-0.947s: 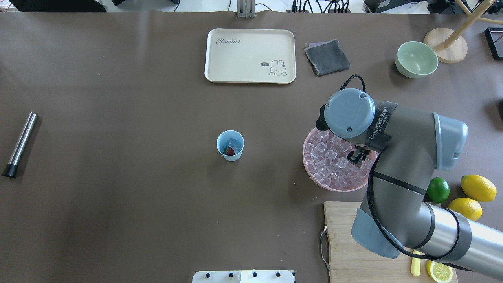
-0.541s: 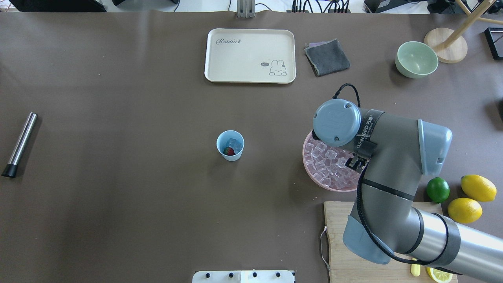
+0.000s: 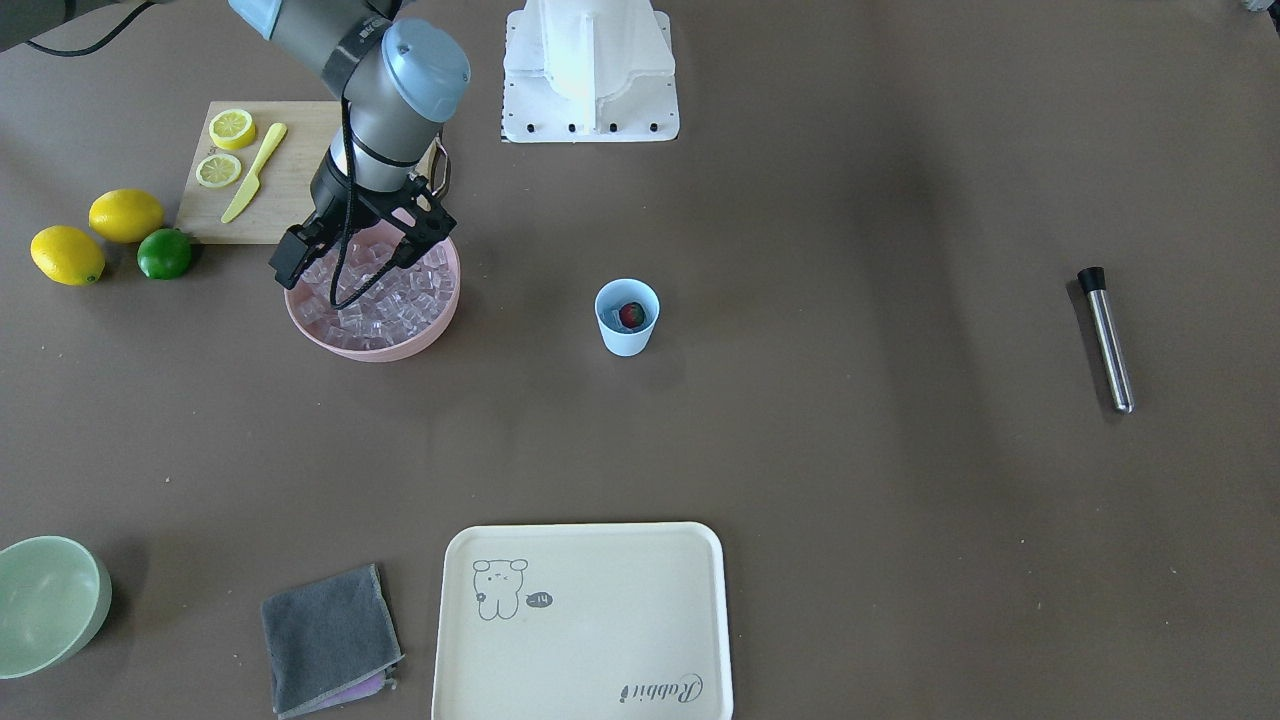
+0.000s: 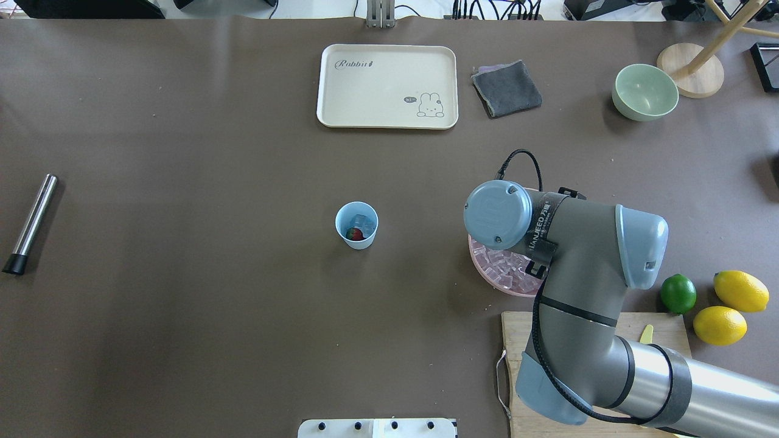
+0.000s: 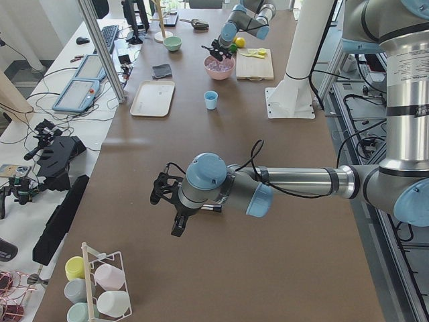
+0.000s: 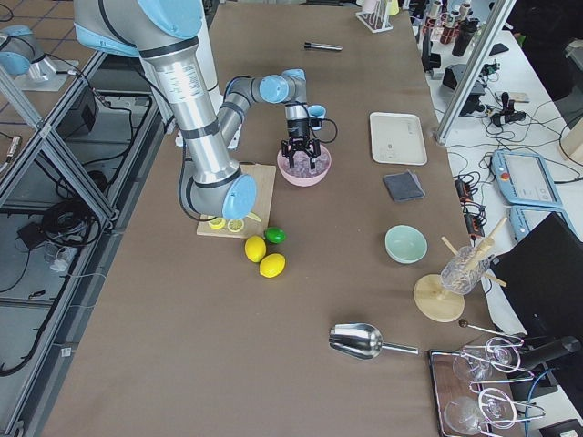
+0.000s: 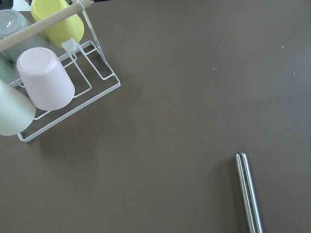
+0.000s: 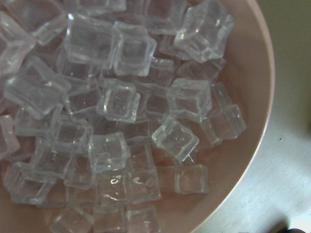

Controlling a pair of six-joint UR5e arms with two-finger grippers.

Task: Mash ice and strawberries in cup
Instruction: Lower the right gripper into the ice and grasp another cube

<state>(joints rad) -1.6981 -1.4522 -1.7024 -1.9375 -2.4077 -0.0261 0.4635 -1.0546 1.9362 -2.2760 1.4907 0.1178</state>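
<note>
right arm picking ice for the cup
front: right gripper [image 3: 360, 246] fingers spread wide and empty over ice [image 3: 390, 295] in pink bowl [image 3: 375, 352]. overhead: cup [image 4: 356, 226] mid-table holds strawberry [image 4: 354, 233] and a cube. left side: left gripper [image 5: 165, 211], fingers' state cannot tell. next, probably lower and pinch one cube.

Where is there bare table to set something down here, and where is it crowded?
The widest bare stretch lies between the metal rod and the cup. Also bare: between cup and tray, and between cup and cutting board. Crowded: the robot's right end, where pink bowl, right arm, lime and lemons sit close together.
</note>
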